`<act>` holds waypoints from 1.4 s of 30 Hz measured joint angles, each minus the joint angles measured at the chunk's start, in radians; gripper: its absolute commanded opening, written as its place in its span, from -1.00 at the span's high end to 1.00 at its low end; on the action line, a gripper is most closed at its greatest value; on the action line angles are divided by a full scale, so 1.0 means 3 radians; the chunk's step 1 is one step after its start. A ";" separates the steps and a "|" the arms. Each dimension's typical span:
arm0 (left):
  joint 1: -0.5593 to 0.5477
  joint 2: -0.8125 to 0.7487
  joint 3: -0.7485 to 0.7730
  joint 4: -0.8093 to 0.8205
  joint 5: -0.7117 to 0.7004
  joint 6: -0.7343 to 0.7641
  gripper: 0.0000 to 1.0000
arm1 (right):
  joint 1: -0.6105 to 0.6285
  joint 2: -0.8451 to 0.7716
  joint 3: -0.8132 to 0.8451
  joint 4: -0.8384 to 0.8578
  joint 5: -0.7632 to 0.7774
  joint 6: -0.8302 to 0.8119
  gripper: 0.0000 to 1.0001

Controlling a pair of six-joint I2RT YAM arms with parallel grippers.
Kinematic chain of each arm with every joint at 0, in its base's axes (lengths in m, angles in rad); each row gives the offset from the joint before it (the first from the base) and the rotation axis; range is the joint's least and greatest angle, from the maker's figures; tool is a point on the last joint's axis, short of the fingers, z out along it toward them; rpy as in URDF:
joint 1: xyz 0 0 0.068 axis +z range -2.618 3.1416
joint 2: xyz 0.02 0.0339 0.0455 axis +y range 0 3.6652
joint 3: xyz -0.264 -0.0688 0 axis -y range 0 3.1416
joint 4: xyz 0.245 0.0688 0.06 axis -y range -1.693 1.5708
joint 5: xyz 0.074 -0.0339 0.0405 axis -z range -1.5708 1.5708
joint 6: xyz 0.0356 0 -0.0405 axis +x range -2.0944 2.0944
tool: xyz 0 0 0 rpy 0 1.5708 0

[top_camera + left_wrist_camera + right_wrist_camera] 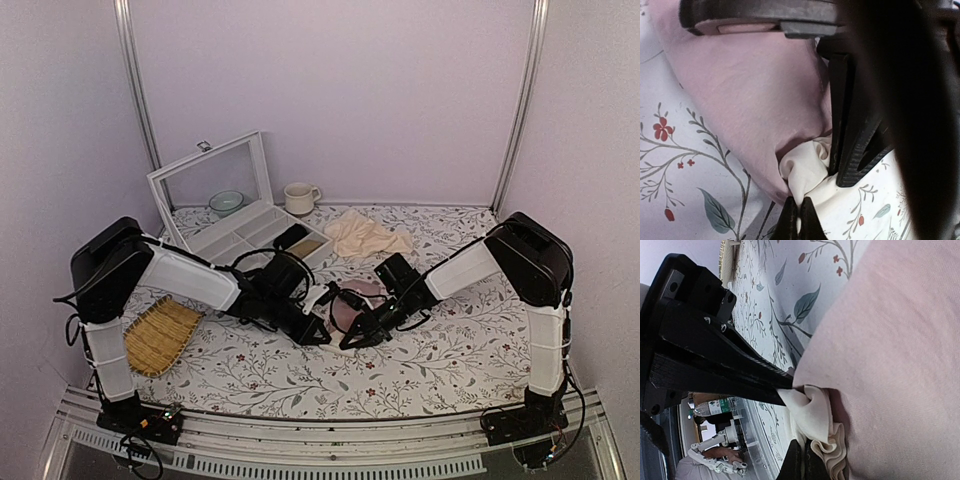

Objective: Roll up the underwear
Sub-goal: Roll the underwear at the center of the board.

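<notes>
top external: high, from near edge, facing down over whole table (450, 370) | left wrist: pressed close, looking down | right wrist: equally close, view rolled sideways | 2 wrist views share underwear (740, 100) and its cream bunch

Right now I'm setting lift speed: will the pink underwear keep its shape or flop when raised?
Probably floppy: the waistband of the underwear bunches into soft folds where the left end effector and right end effector pinch it. Likely light: the fabric lies limp on the table. Expect sagging between grips.

Soft matt pink cloth underwear (750, 95), smooth printed tablecloth (430, 370), woven wicker tray (160, 335), glossy ceramic mug (298, 198)
</notes>
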 measured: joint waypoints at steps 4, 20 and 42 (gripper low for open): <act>0.0000 0.0005 0.0041 -0.0065 0.0003 -0.0004 1.00 | 0.0000 0.0000 0.0003 -0.0009 0.0010 -0.0015 0.98; 0.0048 -0.0006 0.0089 -0.0132 -0.0018 -0.0104 -0.18 | 0.0003 -0.0001 0.0009 -0.0042 0.0039 -0.0127 1.00; 0.0249 -0.0210 -0.0034 -0.0112 0.0518 -0.0097 -0.03 | 0.0010 -0.0001 0.0023 -0.0070 0.0056 -0.0161 1.00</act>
